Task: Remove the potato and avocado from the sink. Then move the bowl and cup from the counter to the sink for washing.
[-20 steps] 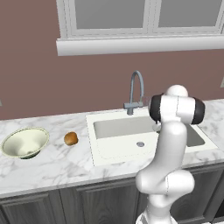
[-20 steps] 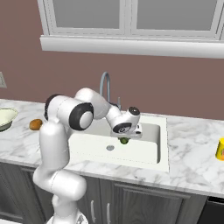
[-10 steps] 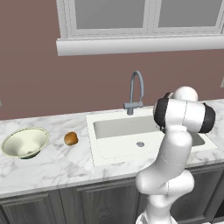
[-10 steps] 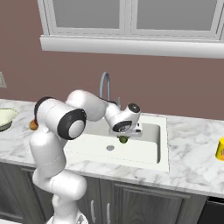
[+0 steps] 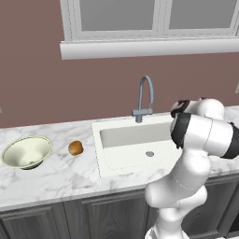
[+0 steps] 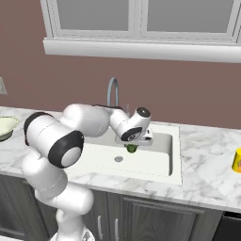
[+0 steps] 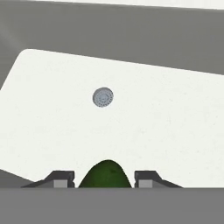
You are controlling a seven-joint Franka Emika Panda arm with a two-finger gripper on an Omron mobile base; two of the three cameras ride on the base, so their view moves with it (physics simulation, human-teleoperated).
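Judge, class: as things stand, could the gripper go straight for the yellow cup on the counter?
Probably not: the gripper is shut on the avocado above the sink; the cup stands unobstructed to the right.

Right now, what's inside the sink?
Inside the sink there is only the small grey drain on the white floor. The avocado hangs above it, held between the fingers of the gripper. The arm covers the basin's right end in the left base view.
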